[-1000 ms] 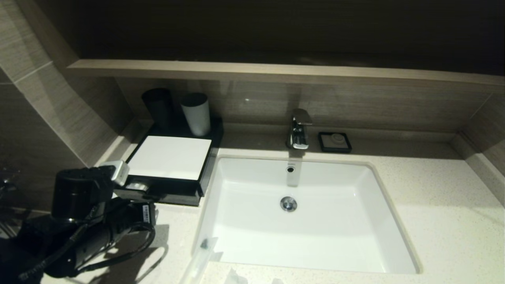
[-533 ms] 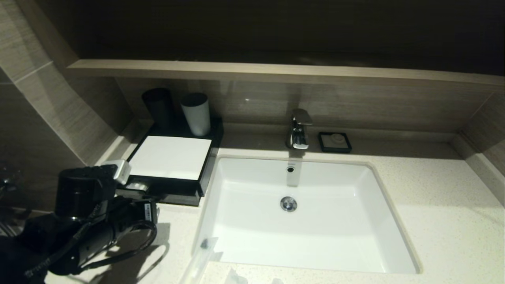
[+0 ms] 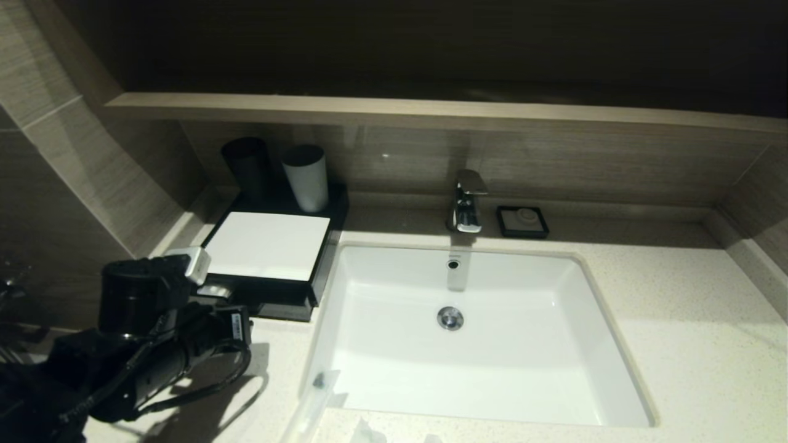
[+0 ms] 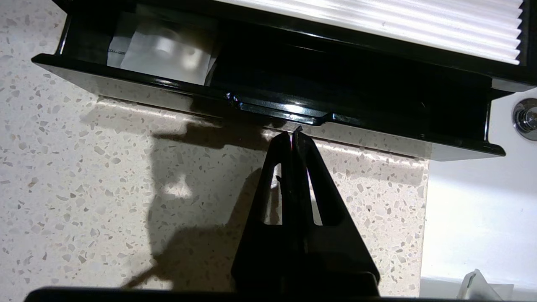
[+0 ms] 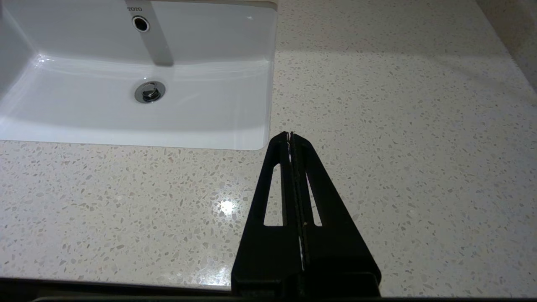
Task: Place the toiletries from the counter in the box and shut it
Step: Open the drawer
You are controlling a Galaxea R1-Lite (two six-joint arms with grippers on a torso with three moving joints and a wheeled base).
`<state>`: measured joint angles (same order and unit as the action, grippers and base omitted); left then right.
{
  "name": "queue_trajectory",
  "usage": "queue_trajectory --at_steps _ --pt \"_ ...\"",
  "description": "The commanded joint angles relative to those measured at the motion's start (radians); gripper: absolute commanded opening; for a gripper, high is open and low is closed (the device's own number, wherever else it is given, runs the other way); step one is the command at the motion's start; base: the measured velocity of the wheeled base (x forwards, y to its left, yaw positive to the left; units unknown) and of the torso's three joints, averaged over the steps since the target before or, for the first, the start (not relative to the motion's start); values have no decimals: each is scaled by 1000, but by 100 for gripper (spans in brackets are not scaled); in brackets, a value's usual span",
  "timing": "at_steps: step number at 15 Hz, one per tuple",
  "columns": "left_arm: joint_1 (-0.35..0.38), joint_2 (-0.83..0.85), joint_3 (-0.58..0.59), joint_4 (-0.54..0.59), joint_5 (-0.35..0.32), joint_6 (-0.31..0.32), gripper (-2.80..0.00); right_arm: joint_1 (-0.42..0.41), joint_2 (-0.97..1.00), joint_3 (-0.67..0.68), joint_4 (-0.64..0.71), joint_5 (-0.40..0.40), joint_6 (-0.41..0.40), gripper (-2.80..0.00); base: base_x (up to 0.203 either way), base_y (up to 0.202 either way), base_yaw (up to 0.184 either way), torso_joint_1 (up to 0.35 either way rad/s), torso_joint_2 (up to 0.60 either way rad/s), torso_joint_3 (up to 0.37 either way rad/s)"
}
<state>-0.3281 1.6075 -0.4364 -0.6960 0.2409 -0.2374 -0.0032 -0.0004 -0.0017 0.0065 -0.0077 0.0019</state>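
The black box [image 3: 320, 271] with a white top panel stands at the back left of the counter [image 3: 689, 344]. Its front drawer [image 4: 377, 130] is partly open, with a white packet [image 4: 163, 54] inside at one end. My left gripper [image 4: 292, 135] is shut and empty, its tips right at the drawer's front lip near the middle. A clear wrapped packet [image 3: 315, 391] lies at the sink's front left corner, and more white packets [image 3: 368, 432] peek in at the near edge. My right gripper [image 5: 289, 135] is shut and empty above bare counter [image 5: 398, 126] by the sink's front right corner.
The white sink basin [image 3: 468, 369] fills the middle, with a chrome tap [image 3: 466, 203] behind it. A black cup [image 3: 246, 163] and a grey cup [image 3: 306, 178] stand behind the box. A small black soap dish [image 3: 522, 221] sits right of the tap. A wood-grain ledge [image 3: 431, 114] runs above.
My left arm has moved a little to the right and toward the box's drawer. Nothing else has moved.
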Motion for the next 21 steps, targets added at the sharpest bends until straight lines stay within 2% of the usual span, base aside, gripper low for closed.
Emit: queue_trajectory --at_steps 1,4,9,21 --pt "0 12 -2 -5 3 -2 -280 0 -1 0 0 0 0 -280 0 0 0 0 0 0" --pt "0 12 -4 -7 3 -2 -280 0 -1 0 0 0 0 -280 0 0 0 0 0 0" --pt "0 34 13 -105 5 -2 -280 0 -1 0 1 0 0 -280 0 0 0 0 0 0" --pt "1 40 12 -106 6 -3 -280 0 -1 0 0 0 0 -280 0 0 0 0 0 0"
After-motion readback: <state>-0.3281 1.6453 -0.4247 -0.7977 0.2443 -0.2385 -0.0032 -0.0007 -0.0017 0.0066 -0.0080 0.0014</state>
